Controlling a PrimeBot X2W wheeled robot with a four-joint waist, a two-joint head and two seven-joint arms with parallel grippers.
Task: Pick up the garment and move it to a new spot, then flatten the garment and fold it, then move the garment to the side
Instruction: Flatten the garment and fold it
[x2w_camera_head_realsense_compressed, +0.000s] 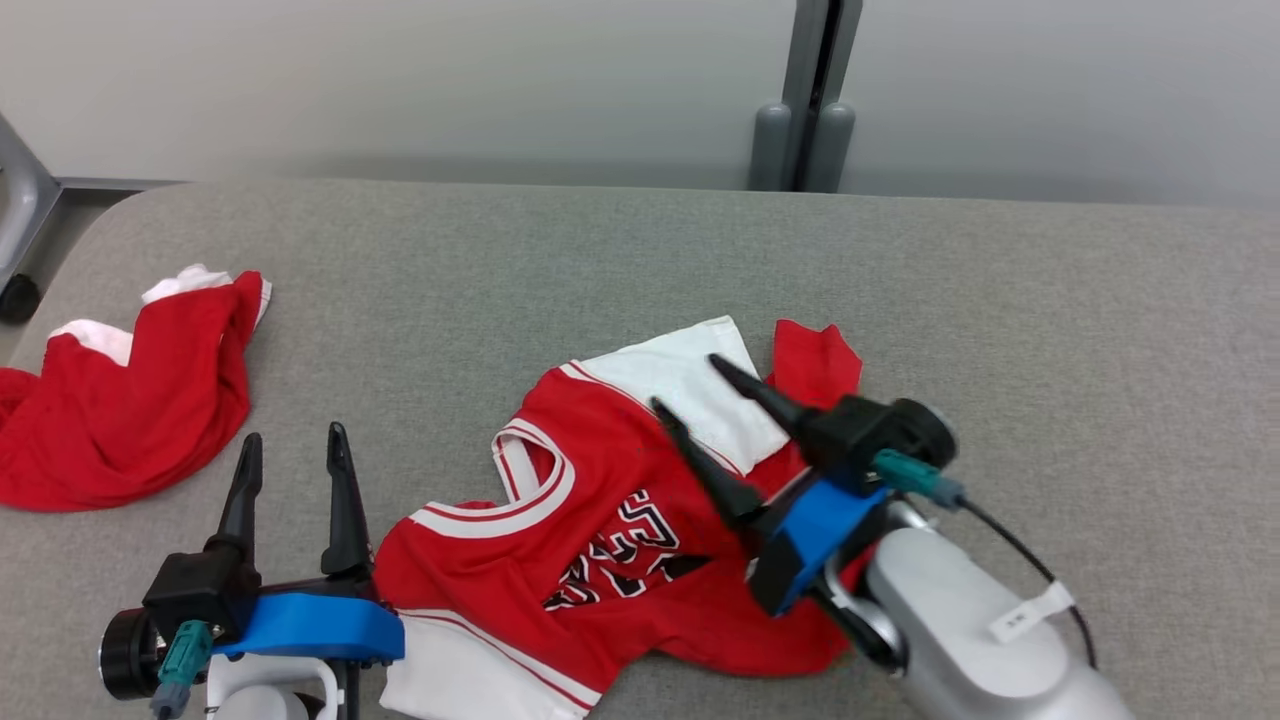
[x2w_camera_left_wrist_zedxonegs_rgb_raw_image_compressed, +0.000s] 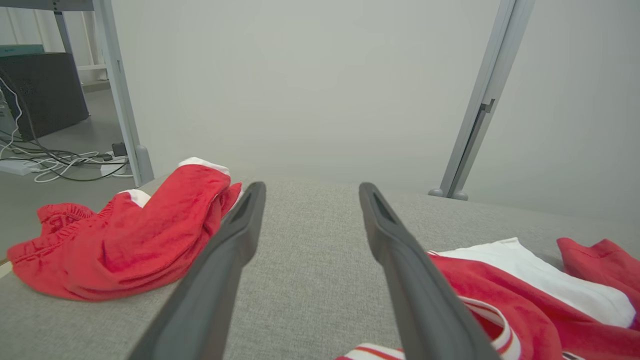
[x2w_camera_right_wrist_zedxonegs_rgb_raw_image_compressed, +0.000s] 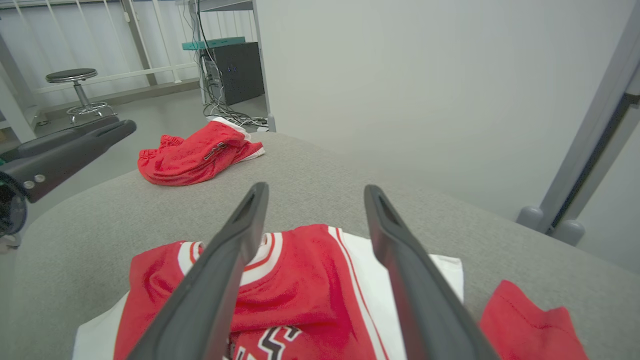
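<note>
- The jersey (x2w_camera_head_realsense_compressed: 600, 520) is lying rumpled in the middle of the grey counter (x2w_camera_head_realsense_compressed: 700, 260), near the front edge. It's red with white trim, the lettering is half buried in a crease, and a white panel (x2w_camera_head_realsense_compressed: 690, 385) is flipped over at its far side.
- The right claw (x2w_camera_head_realsense_compressed: 684, 380) hangs over the far half of the jersey. Its fingers are spread wide with nothing between them, and the tips point out over that white panel. I can't tell from the head view whether the tips are touching cloth. The right wrist view makes it look like there's a gap.
- The left claw (x2w_camera_head_realsense_compressed: 293, 432) sits low at the front left, also spread wide and empty, just beside the jersey's near left edge.
- A second red bundle (x2w_camera_head_realsense_compressed: 130, 410) is off at the far left of the counter, well apart. I'd leave it alone.
- My read is that this is the grab before a lift or spread, since the cloth is nowhere near flat yet.
- To do it well, I'd come down on an actual edge or shoulder rather than the middle, so the pinch takes one layer instead of a wad.
- I'd go right claw on the far shoulder by the white panel and left claw on the near hem, then pull them apart so the crease over the lettering drops out.
- The loose red flap (x2w_camera_head_realsense_compressed: 815, 365) at the far right could tuck under if it gets dragged.
</note>
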